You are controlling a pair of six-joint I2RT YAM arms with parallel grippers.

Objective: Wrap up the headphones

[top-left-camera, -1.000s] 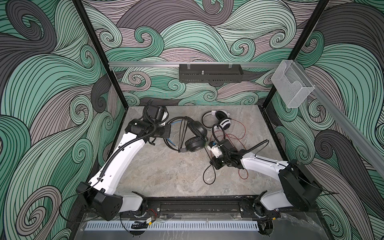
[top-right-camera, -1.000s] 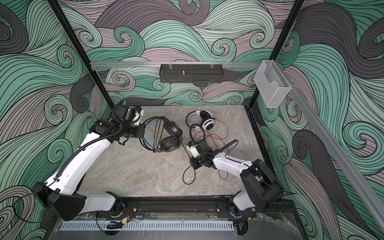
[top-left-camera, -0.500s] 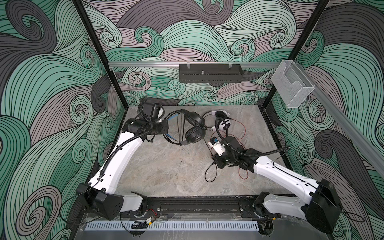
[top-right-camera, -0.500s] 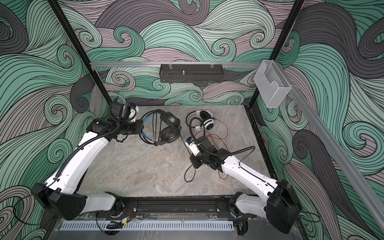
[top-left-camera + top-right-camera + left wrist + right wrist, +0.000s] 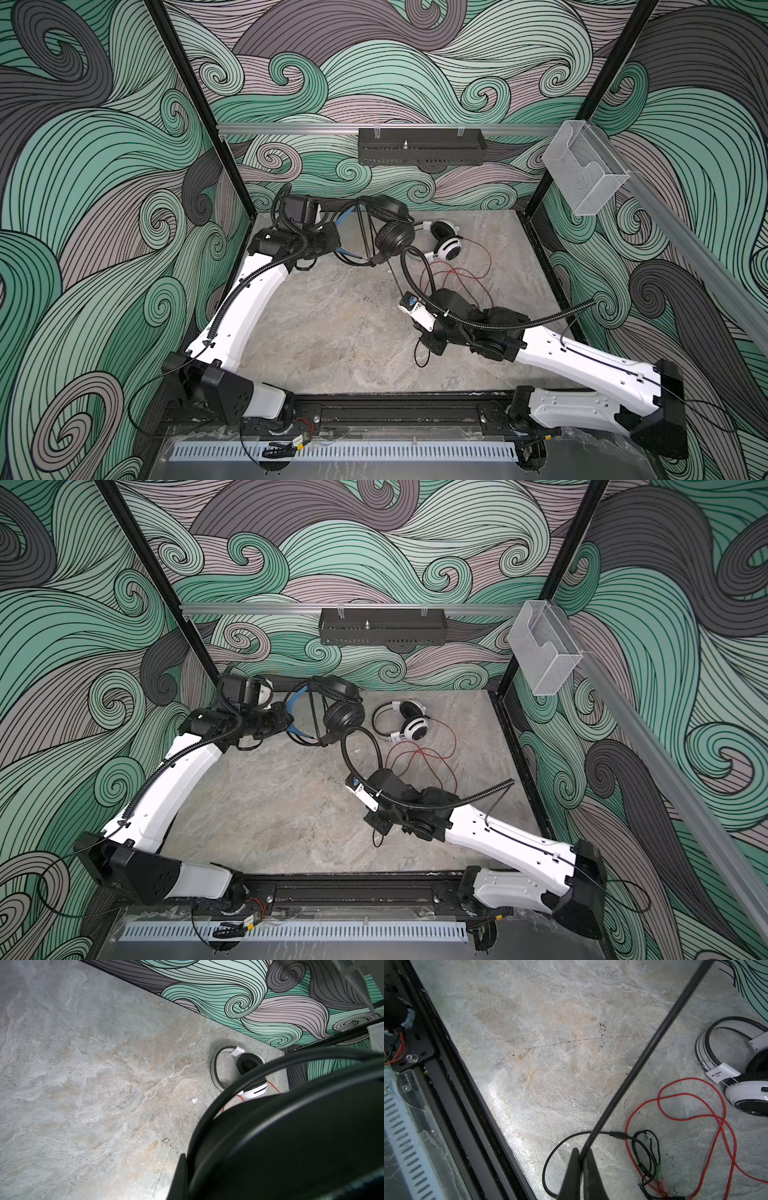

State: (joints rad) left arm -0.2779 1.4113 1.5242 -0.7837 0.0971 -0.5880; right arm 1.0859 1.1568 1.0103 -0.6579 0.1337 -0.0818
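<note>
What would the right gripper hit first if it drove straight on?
Probably the table, beside the slack cable lying under its tips; the right gripper seems angled down. Depth is unclear.

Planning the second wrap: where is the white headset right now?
In both top views the white headset lies on the table toward the back, right of center. It sits just right of the black headset.

Bench [image 5: 332,324]: grey marbled slab, dark specks [image 5: 602,1027] near mid-surface.
Walls [image 5: 104,166]: green, grey and mauve swirl pattern on three sides.
Rail [image 5: 291,128]: aluminium, spans the back wall.
Tray [image 5: 421,146]: black, perforated, hung from the rail.
Holder [image 5: 582,174]: clear plastic, on the right-hand rail.
Vent strip [image 5: 340,451]: white, slotted, along the front edge.
</note>
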